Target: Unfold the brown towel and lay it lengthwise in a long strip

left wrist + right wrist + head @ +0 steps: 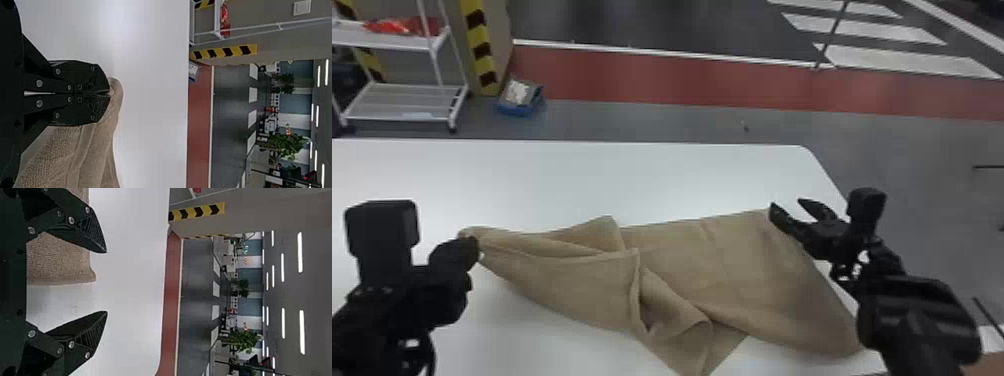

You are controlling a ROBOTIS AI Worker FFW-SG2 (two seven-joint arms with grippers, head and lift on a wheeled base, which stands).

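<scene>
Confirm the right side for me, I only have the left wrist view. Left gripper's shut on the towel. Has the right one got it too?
Observer: No. In the right wrist view, the right gripper has its fingers apart, with nothing clasped between them.

Operator: Copy. Where's it sitting relative to the towel?

Observer: In the head view, it's at the far right corner of the brown towel.

Operator: Middle flat yet?

Observer: No. The head view shows overlapping folds there, with a loose flap pointing toward the robot. The towel isn't a long strip yet.
</scene>
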